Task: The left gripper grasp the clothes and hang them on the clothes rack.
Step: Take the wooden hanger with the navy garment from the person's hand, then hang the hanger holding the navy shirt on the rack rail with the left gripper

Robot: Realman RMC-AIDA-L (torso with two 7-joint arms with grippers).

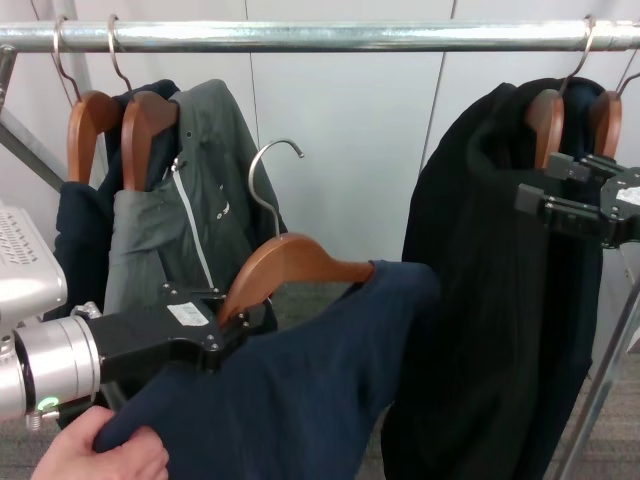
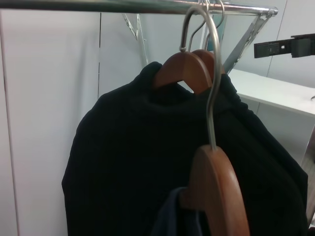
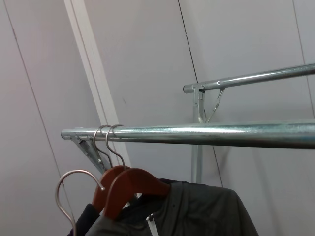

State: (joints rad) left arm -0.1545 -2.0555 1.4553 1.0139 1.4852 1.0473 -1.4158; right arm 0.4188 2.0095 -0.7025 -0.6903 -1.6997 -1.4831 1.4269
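The clothes [image 1: 320, 390], a navy T-shirt, hang on a brown wooden hanger [image 1: 290, 262] that is tilted, low in the head view. My left gripper [image 1: 215, 330] is closing on the hanger's left end. The hanger's metal hook [image 1: 268, 170] is free in the air, well below the clothes rack [image 1: 350, 36]. In the left wrist view the same hanger [image 2: 216, 191] and hook [image 2: 212, 88] stand in front of the black coat [image 2: 147, 162], under the rack pole [image 2: 123, 5]. My right gripper [image 1: 535, 182] stays open at the right, beside the coat.
A grey-and-black zip jacket [image 1: 190, 230] hangs at the rack's left, a large black fleece coat [image 1: 500, 300] at its right. Bare pole lies between them. A person's hand [image 1: 105, 452] holds the shirt's lower edge. Slanted rack supports [image 1: 25, 150] stand at both ends.
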